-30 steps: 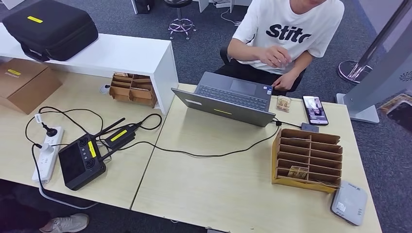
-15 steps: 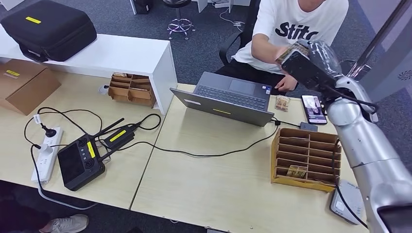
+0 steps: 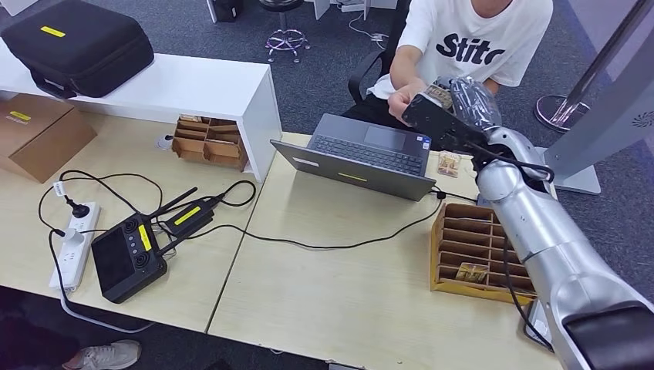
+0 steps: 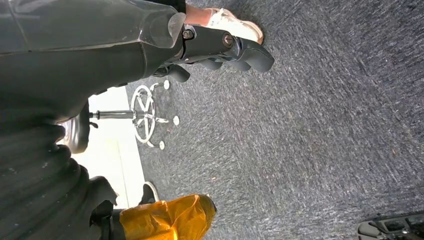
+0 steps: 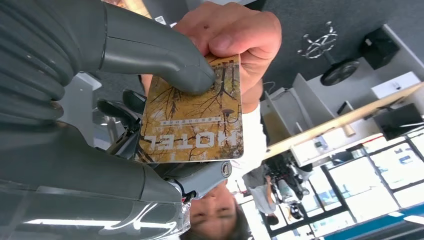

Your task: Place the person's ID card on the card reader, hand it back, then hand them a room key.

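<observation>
Card in transfer: while the right hand [image 5: 150,100] pins it under the thick grey thumb, the flat brown card printed HOTEL with a tree pattern [image 5: 192,117] is also pinched at one short edge by the person's hand [image 5: 230,35].
Location: raised above the far side of the grey laptop [image 3: 362,158], between robot and person.
Handling, judged: thin, stiff, light, glossy, so likely to slide; best held flat across its faces near an edge, the opposite edge left free.
Right hand: closed on the card, thumb on the printed face.
Left hand [image 4: 220,47]: hangs over grey carpet, fingers curled, holding nothing.
Count: one card in transfer; one similar card in the brown slotted cardboard rack [image 3: 493,231]; one more on the pale wooden table [image 3: 347,293] beside the laptop.
</observation>
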Robot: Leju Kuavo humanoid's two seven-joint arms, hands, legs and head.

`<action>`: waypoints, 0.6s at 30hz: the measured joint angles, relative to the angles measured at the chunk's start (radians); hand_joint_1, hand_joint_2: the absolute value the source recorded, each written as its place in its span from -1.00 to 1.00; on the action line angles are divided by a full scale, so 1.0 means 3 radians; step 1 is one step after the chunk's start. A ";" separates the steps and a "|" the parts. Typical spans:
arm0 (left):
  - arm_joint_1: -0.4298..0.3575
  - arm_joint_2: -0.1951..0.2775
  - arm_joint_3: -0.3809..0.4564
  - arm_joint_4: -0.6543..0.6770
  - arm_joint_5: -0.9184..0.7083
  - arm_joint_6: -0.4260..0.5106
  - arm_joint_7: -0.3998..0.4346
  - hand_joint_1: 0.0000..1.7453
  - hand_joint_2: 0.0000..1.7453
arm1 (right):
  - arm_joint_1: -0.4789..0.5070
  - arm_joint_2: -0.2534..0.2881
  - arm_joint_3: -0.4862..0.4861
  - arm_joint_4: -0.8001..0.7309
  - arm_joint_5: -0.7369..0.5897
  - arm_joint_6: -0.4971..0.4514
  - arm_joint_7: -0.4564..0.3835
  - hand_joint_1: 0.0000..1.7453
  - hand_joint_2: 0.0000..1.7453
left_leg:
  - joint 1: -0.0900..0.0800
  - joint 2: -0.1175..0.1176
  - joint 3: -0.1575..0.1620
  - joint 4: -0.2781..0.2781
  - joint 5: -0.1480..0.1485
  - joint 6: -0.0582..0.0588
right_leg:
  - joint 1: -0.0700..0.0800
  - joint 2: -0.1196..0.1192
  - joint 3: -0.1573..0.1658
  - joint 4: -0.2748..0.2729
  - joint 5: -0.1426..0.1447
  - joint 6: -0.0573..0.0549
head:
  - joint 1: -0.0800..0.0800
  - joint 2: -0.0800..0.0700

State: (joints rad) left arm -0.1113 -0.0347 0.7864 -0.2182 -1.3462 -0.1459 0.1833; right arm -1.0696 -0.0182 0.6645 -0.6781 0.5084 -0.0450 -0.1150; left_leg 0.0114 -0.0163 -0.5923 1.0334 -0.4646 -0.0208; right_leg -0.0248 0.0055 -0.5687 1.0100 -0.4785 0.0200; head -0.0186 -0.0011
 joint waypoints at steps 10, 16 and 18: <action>0.0003 -0.0009 0.0000 0.0000 0.0022 0.0003 0.0012 -1.00 1.00 | -0.0006 0.0007 -0.0005 0.0305 0.0013 -0.0102 -0.0031 -1.00 1.00 | 0.0000 -0.0001 -0.0001 0.0000 0.0000 0.0000 | 0.0000 -0.0001 -0.0001 0.0000 0.0000 0.0000 | 0.0000 0.0000; 0.0022 -0.0010 0.0001 0.0000 0.0066 0.0024 -0.0008 -1.00 1.00 | 0.0014 -0.0024 -0.0057 0.0277 -0.0079 -0.0131 -0.0165 -1.00 1.00 | 0.0000 -0.0001 0.0000 0.0000 0.0000 0.0000 | 0.0000 -0.0001 -0.0002 0.0000 0.0000 0.0000 | 0.0000 0.0000; 0.0038 -0.0010 0.0001 0.0000 0.0089 0.0034 -0.0025 -1.00 1.00 | 0.0047 -0.0066 -0.0101 0.0198 -0.0125 -0.0137 -0.0209 -1.00 1.00 | 0.0000 -0.0001 -0.0001 0.0000 0.0000 0.0000 | 0.0000 -0.0001 -0.0002 0.0000 0.0000 0.0000 | 0.0000 0.0000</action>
State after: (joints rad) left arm -0.1001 -0.0378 0.7866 -0.2182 -1.3196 -0.1357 0.1758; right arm -1.0556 -0.0381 0.6343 -0.6188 0.4709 -0.0862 -0.1778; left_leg 0.0113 -0.0166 -0.5925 1.0335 -0.4646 -0.0208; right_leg -0.0248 0.0052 -0.5694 1.0100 -0.4785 0.0200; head -0.0186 -0.0011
